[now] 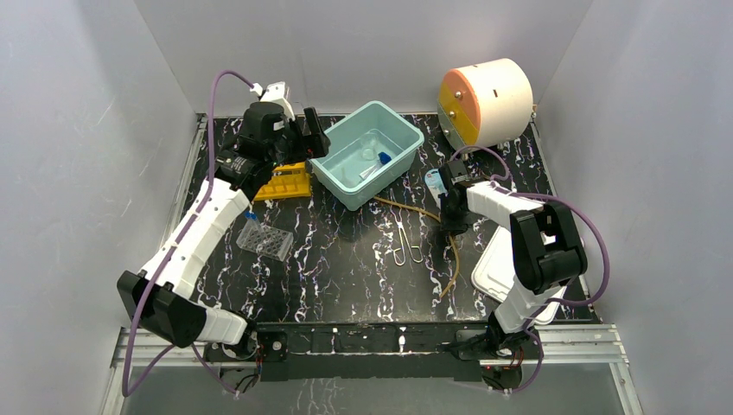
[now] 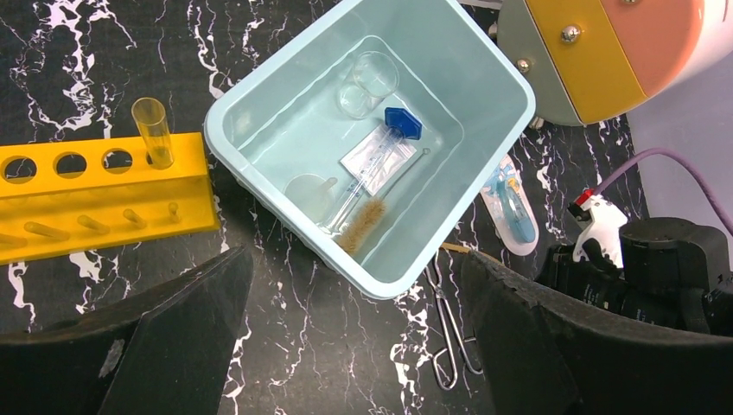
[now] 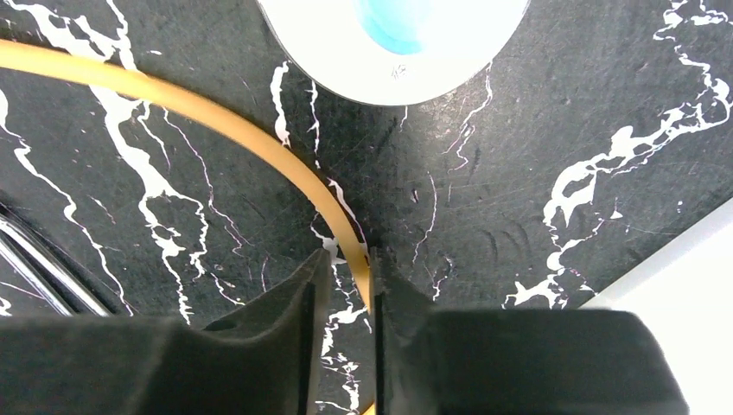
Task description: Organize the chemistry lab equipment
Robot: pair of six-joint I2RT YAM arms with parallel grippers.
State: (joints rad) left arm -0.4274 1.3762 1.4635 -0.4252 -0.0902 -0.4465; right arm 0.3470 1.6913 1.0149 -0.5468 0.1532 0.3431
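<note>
The amber tubing [image 1: 451, 259] lies curved on the black marble table. My right gripper [image 1: 449, 218] is down on it; in the right wrist view the jaws [image 3: 347, 268] stand narrowly apart with the tubing [image 3: 216, 117] between them, against the right finger. My left gripper [image 1: 304, 138] hovers open and empty between the yellow tube rack [image 1: 285, 183] and the teal bin [image 1: 346, 186]. In the left wrist view the bin [image 2: 259, 86] holds a blue-capped tube [image 2: 393, 130], a brush [image 2: 363, 226], glass dishes [image 2: 373, 76] and a packet. The rack [image 2: 104, 194] holds one clear tube [image 2: 153, 130]. Wire clips [image 1: 408, 246] lie mid-table.
A white and orange cylinder [image 1: 484, 99] stands at the back right. A blister pack with a blue item [image 1: 432, 181] lies beside the right gripper. A white tray [image 1: 494, 270] sits at the right edge. A clear gridded tray [image 1: 264, 239] lies left of centre. Grey walls enclose the table.
</note>
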